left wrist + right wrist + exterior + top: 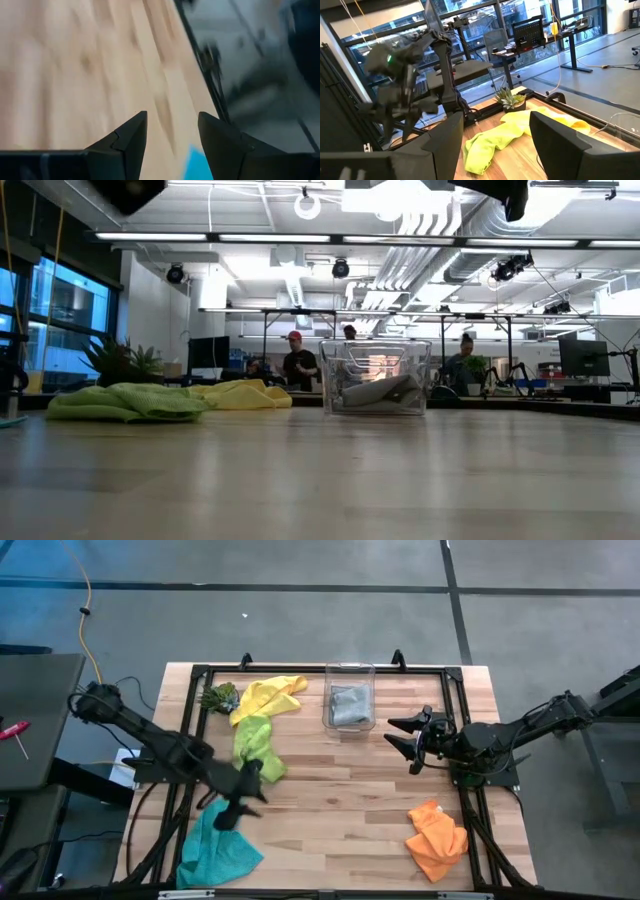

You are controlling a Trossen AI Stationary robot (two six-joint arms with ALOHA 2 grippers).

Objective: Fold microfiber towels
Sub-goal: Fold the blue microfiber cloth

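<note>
Only the grey towel (349,705) sits boxed; four lie crumpled. Left tool (238,802) open above teal (215,850); right tool (408,736) wide, idle.

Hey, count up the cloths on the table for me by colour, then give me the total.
Yellow microfiber towel: 1
Lime green microfiber towel: 1
Grey microfiber towel, inside the clear plastic box: 1
Teal microfiber towel: 1
Orange microfiber towel: 1
Total: 5

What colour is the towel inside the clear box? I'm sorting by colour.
Grey towel in the clear plastic box, clearest in the high view.
</note>
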